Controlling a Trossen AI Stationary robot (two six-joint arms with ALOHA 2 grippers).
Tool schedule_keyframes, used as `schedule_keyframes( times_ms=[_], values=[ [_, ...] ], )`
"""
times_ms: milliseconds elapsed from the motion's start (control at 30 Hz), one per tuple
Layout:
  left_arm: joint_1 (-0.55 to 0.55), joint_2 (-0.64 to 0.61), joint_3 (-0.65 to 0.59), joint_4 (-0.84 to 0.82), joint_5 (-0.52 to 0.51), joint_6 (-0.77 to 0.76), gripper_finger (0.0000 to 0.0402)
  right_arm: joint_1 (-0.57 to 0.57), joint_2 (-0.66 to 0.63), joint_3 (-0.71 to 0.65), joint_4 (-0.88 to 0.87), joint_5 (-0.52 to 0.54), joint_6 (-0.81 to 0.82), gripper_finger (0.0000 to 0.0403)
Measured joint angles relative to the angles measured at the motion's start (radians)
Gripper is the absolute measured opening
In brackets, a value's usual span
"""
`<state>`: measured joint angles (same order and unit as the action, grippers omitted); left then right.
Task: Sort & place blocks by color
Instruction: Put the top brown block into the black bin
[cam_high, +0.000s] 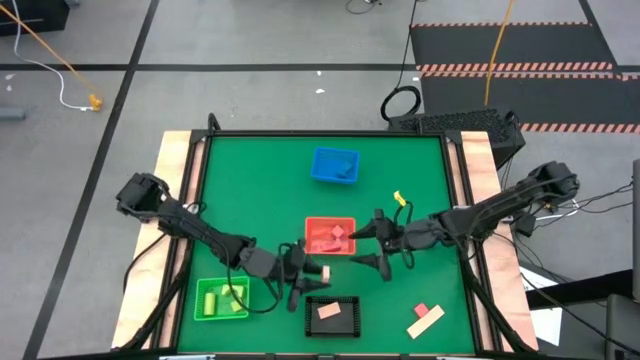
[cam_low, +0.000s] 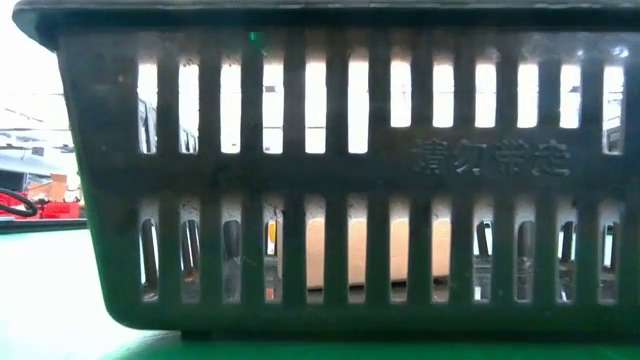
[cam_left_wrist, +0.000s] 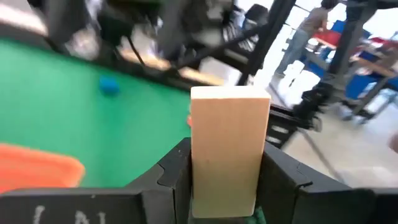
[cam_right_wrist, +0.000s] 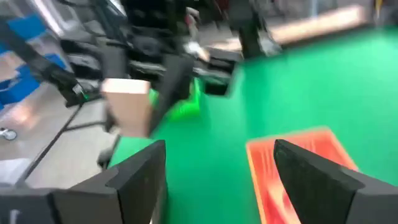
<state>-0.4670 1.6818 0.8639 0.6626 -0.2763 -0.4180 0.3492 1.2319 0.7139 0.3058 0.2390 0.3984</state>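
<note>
My left gripper (cam_high: 312, 272) is shut on a plain tan block (cam_left_wrist: 229, 146), between the red bin (cam_high: 330, 236) and the black bin (cam_high: 332, 315). My right gripper (cam_high: 368, 247) stands open just to the right of it, beside the red bin, with nothing between its fingers (cam_right_wrist: 143, 174). The right wrist view shows the tan block (cam_right_wrist: 127, 106) ahead of those fingers. The red bin holds red and pink blocks (cam_high: 338, 238), the green bin (cam_high: 222, 299) yellow ones, and the blue bin (cam_high: 335, 165) a blue one. My left gripper pinches the tan block by its two opposite long sides (cam_left_wrist: 198, 177) between its two fingers. The fingers lie about level and point toward the table's right. The block sticks out past the fingertips, lifted clear of the table.
A tan bar (cam_high: 425, 322) and a pink block (cam_high: 421, 310) lie on the table at the near right. A yellow tag on the right arm's cable shows right of the red bin. In the low view the black bin's slotted wall (cam_low: 340, 180) fills the frame, with a tan piece (cam_low: 350, 250) inside.
</note>
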Motion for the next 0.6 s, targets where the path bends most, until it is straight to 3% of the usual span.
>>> schedule_keyframes(
  times_ms=[167,367,467,600],
  values=[
    [-0.034,0.097,0.0,0.004,0.03,-0.219,0.0133,0.01,-0.02,0.0,-0.262,-0.002,0.24,0.0287],
    [-0.035,0.203,0.034,0.082,0.219,-0.407,0.0133,0.033,-0.021,0.0,-0.553,-0.007,0.469,0.0286],
    [-0.042,0.24,0.103,0.015,0.297,-0.437,0.0133,0.047,-0.021,0.0,-0.698,-0.008,0.564,0.0286],
    [-0.054,0.259,0.209,-0.208,0.322,-0.401,0.0133,0.063,-0.021,0.0,-0.87,-0.009,0.653,0.0286]
  ],
)
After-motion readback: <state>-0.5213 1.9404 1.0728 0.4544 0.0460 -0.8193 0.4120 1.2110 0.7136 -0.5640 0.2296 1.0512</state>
